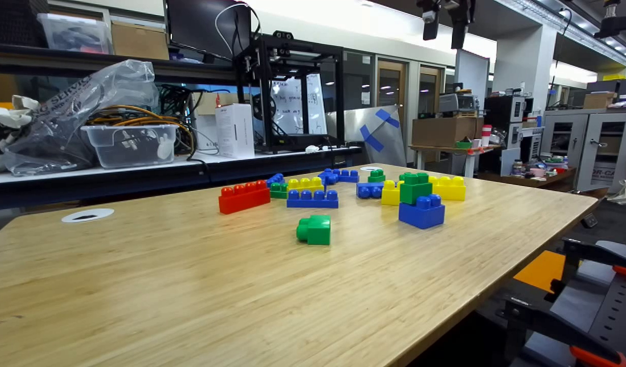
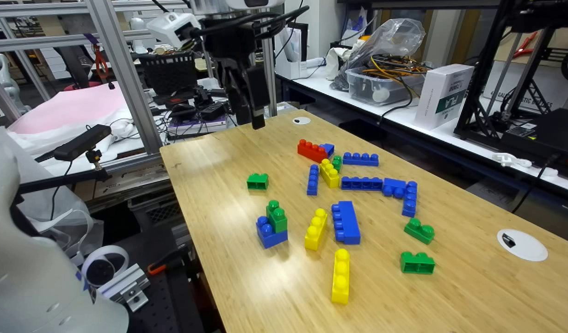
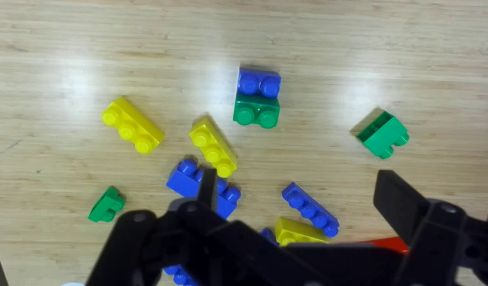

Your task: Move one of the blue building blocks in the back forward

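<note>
Several blue building blocks lie toward the back of the table. In an exterior view a short blue block (image 2: 393, 187) sits between a long blue brick (image 2: 361, 183) and another blue brick (image 2: 409, 199). A blue block (image 2: 328, 149) shows partly behind the red brick. Blue blocks also cluster at the back (image 1: 330, 177) in an exterior view. My gripper (image 2: 250, 122) hangs high above the table, apart from every brick. In the wrist view the gripper (image 3: 296, 178) is open, its fingers wide apart and nothing held. Below the gap lies a four-stud blue brick (image 3: 310, 209); the gripper hides other bricks.
A green brick on a blue base (image 2: 272, 226), a chunky blue block (image 2: 346, 223), yellow bricks (image 2: 341, 277), a red brick (image 2: 311, 151) and a lone green brick (image 2: 257, 181) are spread over the wooden table (image 2: 274, 286). A shelf with a 3D printer (image 1: 292, 92) stands behind.
</note>
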Available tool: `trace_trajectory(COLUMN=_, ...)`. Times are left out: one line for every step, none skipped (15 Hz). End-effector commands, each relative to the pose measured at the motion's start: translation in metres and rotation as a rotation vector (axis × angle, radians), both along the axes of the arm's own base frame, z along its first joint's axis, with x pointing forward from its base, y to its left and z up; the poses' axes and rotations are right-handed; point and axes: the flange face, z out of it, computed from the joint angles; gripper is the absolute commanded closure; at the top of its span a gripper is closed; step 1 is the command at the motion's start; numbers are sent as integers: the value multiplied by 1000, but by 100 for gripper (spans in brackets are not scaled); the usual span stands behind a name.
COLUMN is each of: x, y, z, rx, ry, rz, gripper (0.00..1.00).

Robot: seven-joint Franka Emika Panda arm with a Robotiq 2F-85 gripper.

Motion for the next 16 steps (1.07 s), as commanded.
trace_trajectory(x=16, y=4, z=-8, rx=16, ry=-24, rz=48, gripper=0)
trace_trajectory(x=19, y=6, z=-11, rx=15, ry=-28, rz=59, gripper=0)
trace_trajectory(x=22, y=7, z=-14, rx=10, ry=-32, rz=69, gripper=0)
trace_trajectory(x=26, y=9, z=-17, rx=8, ry=-34, rz=86, gripper=0)
trace_trajectory(x=29, y=11, z=-19, rx=4, ry=-37, rz=100, gripper=0)
trace_trajectory(x=33, y=14, z=-22, rx=-2, ry=-33, rz=118, gripper=0)
trace_trajectory(x=37, y=16, z=-24, rx=-7, ry=-34, rz=136, gripper=0)
trace_trajectory(x=42, y=19, z=-27, rx=-15, ry=-30, rz=159, gripper=0)
trace_trajectory(x=46, y=21, z=-29, rx=-21, ry=-24, rz=182, gripper=0)
trace_trajectory(x=52, y=23, z=-31, rx=-26, ry=-16, rz=198, gripper=0)
trace_trajectory(x=57, y=25, z=-32, rx=-30, ry=-9, rz=209, gripper=0)
trace_trajectory(x=64, y=26, z=-32, rx=-32, ry=-3, rz=213, gripper=0)
trace_trajectory(x=71, y=27, z=-33, rx=-33, ry=0, rz=209, gripper=0)
trace_trajectory(x=81, y=28, z=-32, rx=-28, ry=6, rz=193, gripper=0)
trace_trajectory(x=90, y=29, z=-31, rx=-29, ry=5, rz=187, gripper=0)
trace_trajectory(x=101, y=31, z=-28, rx=-24, ry=5, rz=171, gripper=0)
